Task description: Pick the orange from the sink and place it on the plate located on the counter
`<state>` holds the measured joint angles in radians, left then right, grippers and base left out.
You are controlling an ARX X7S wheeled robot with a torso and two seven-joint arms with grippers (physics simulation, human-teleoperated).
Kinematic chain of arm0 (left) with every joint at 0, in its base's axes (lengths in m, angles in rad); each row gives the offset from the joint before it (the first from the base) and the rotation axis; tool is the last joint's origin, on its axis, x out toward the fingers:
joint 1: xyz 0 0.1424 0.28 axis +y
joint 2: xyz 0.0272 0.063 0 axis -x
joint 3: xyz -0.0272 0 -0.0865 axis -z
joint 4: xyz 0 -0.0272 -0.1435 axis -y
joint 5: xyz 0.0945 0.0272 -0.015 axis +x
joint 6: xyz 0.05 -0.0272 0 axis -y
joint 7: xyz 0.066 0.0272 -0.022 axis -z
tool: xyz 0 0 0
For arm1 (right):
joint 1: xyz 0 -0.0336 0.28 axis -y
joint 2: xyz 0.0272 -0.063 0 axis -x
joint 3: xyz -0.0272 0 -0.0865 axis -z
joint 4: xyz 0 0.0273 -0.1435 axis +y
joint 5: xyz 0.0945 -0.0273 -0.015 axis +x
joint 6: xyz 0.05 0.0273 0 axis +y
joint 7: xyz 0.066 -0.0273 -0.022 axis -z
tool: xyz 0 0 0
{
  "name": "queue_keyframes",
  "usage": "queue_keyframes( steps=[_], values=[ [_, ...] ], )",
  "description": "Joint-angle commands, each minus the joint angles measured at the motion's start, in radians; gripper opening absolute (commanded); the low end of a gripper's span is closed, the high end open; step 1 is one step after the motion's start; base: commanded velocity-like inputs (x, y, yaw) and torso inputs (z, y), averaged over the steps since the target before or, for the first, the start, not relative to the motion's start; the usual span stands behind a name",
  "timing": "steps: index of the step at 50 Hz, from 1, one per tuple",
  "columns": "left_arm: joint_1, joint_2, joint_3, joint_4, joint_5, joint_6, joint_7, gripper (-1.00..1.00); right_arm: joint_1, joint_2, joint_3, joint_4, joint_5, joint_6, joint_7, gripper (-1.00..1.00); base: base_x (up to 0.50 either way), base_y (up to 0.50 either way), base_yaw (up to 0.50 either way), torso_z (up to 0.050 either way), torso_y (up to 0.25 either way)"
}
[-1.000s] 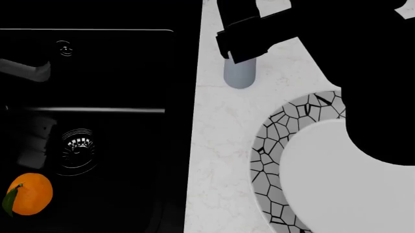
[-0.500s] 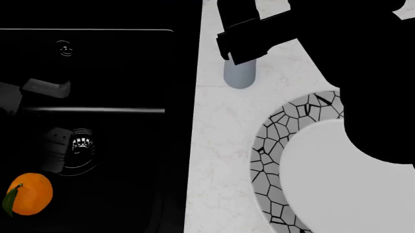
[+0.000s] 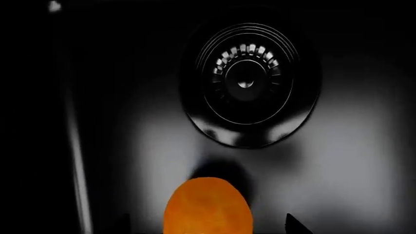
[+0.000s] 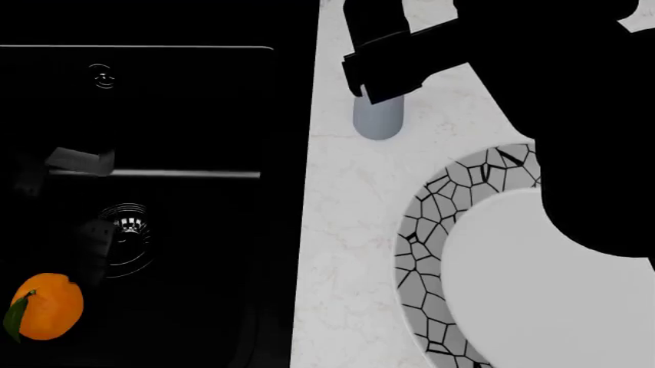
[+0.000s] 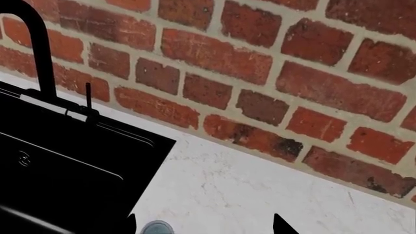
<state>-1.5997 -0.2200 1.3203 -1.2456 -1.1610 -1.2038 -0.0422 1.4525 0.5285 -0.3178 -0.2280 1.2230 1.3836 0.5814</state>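
Note:
The orange (image 4: 46, 307) lies on the floor of the black sink (image 4: 205, 115), at its near left, beside the round metal drain (image 4: 128, 234). My left gripper (image 4: 87, 253) is dark and hard to make out down in the basin, just above the orange. In the left wrist view the orange (image 3: 208, 207) sits between the two open fingertips of the left gripper (image 3: 208, 229), untouched. The plate (image 4: 430, 230) lies on the white counter (image 4: 343, 230) at the right, partly hidden by my right arm. My right gripper (image 4: 394, 65) hangs open and empty over the counter, and also shows in the right wrist view (image 5: 204, 226).
A thin silver bar (image 4: 153, 174) crosses the sink. A grey cylinder (image 4: 379, 119) stands on the counter under my right gripper; it also shows in the right wrist view (image 5: 156, 228). A red brick wall (image 5: 260, 58) and a black faucet (image 5: 36, 44) stand behind the sink.
My left gripper has moved across the sink toward the near side and now sits close over the orange. The orange, the plate and my right arm have not moved.

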Motion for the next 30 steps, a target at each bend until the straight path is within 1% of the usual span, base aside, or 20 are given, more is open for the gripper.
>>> queue_keyframes(
  steps=[1, 10, 13, 20, 26, 30],
  values=[
    [0.035, 0.023, -0.019, -0.062, 0.187, 0.009, 0.149, 1.0, -0.006, -0.001, -0.001, -0.003, -0.013, 0.001, -0.008, 1.0, 0.0, 0.0, 0.0, 0.0, 0.0],
    [0.077, 0.022, -0.175, -0.062, 0.356, -0.007, 0.172, 1.0, -0.007, 0.002, -0.012, 0.002, -0.012, -0.007, -0.01, 1.0, 0.0, 0.0, 0.0, 0.0, 0.0],
    [0.087, 0.024, -0.242, -0.062, 0.44, -0.017, 0.19, 1.0, -0.007, 0.003, -0.014, 0.003, -0.012, -0.01, -0.01, 1.0, 0.0, 0.0, 0.0, 0.0, 0.0],
    [0.14, 0.032, -0.443, -0.063, 0.666, -0.022, 0.227, 1.0, -0.007, 0.005, -0.023, 0.006, -0.014, -0.017, -0.012, 1.0, 0.0, 0.0, 0.0, 0.0, 0.0],
    [0.146, 0.045, -0.582, -0.063, 0.857, -0.048, 0.284, 1.0, -0.006, 0.007, -0.03, 0.009, -0.015, -0.022, -0.014, 1.0, 0.0, 0.0, 0.0, 0.0, 0.0],
    [0.162, 0.053, -0.654, -0.063, 0.952, -0.051, 0.309, 1.0, -0.006, 0.008, -0.034, 0.011, -0.015, -0.025, -0.015, 1.0, 0.0, 0.0, 0.0, 0.0, 0.0]
  ],
)
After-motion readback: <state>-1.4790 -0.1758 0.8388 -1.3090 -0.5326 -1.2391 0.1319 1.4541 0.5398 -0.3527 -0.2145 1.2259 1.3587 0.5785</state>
